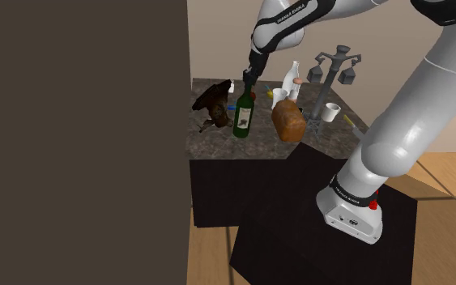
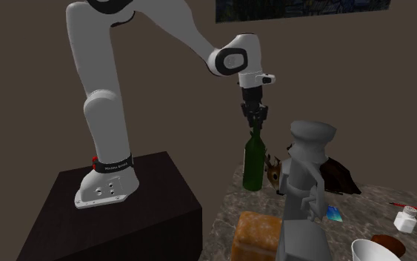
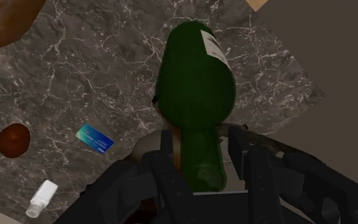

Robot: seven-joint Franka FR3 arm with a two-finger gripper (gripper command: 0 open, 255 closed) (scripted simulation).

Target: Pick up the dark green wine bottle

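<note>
Green first: the dark green wine bottle [image 1: 245, 115] stands upright near the front edge of the marbled tabletop [image 1: 218, 144], base down on the surface. Claw [image 1: 249, 82] is straight above it, still open, fingers [image 3: 170, 170] around the neck just under the mouth. Wrist view backs that up: the neck sits between both fingers with a gap I can make out beside it.

Status: reach done, grip not yet on, lift not yet done. What's left is closing the fingers, then a straight pull up.

Clearance, shoulder view's left to right:
- Dark wall panel [image 1: 80, 138] borders the tabletop's end, so I'd not swing that way.
- Brown deer figurine [image 1: 214, 101] just beside the bottle, not touching.
- Then the bottle itself.
- Bread loaf [image 1: 289, 121] near on the other side, also not touching.
- Behind the loaf a white jug [image 1: 289, 78], a grey mug tree [image 1: 335, 69] and a white cup [image 1: 331, 112], all well apart from the bottle.

Small stuff on the tabletop: blue card [image 3: 95, 139] lying flat, white shaker [image 3: 41, 197] upright. No obstacle to a lift.

Edges: the tabletop's front edge is close to the bottle, with the black stand [image 1: 323, 235] below and beyond it. A tilt at lift-off could clip deer or loaf. Overhead is open, so vertical looks like the clean way out.
</note>
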